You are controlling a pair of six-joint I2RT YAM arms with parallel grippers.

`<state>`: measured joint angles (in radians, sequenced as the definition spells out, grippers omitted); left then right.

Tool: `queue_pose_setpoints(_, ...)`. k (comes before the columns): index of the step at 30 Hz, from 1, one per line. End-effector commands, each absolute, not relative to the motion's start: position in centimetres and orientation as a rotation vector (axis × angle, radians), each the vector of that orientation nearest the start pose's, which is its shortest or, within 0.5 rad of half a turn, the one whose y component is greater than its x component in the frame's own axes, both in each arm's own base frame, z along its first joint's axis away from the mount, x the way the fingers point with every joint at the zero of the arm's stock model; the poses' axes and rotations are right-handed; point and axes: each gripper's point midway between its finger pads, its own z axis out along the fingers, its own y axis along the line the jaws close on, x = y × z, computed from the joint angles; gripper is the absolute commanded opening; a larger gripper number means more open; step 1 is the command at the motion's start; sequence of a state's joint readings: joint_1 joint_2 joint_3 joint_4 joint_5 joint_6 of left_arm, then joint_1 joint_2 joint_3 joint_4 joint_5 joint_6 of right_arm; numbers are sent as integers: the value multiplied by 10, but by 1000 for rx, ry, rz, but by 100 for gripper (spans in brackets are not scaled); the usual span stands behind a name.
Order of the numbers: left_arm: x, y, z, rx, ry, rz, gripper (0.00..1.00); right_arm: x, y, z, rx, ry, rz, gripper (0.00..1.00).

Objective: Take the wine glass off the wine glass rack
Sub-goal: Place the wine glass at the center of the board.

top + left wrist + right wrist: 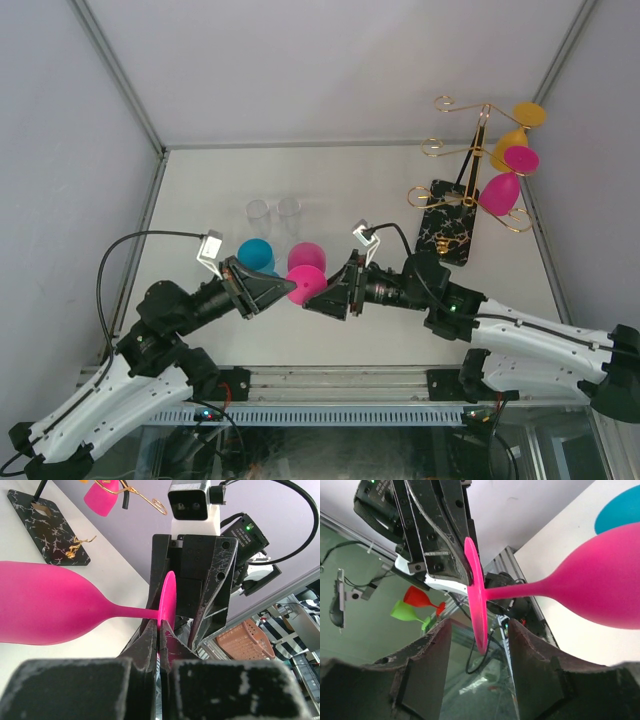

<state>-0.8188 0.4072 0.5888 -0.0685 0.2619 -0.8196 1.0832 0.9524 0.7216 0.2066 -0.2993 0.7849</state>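
Handover step: L gripper (159, 632) clamped on pink wine glass (50, 605) foot; R gripper (480, 630) jaws apart, holding nothing. Next, you back R straight off w/o clipping foot.

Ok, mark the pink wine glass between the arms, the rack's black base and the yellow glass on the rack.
pink wine glass (45, 605): left wrist view, its bowl.
rack base (450, 225): top external view, marbled top.
yellow glass (530, 114): top external view, its foot.

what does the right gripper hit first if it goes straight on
Likely the foot of the pink wine glass, between its open fingers, then the left gripper holding it; depth unclear.
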Motion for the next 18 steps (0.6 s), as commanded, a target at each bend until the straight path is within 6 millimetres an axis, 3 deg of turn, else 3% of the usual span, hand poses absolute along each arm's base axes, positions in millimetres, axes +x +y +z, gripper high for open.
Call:
queue_pose_setpoints(1,113,-228,332,232,1569,-1502,0,93,358,327,-494,1668,1729,44)
queue_pose_setpoints(12,114,-226,331,215,1566,-1498,0,93,362,323,-508,1680,1735,2)
queue_pose_setpoints(16,115,-226,329,210,1573,-1496,0,91,362,322,-524,1679,1737,0)
queue_pose_setpoints(18,116,-225,328,197,1578,-1488,6,90,362,322,-541,1672,1730,0)
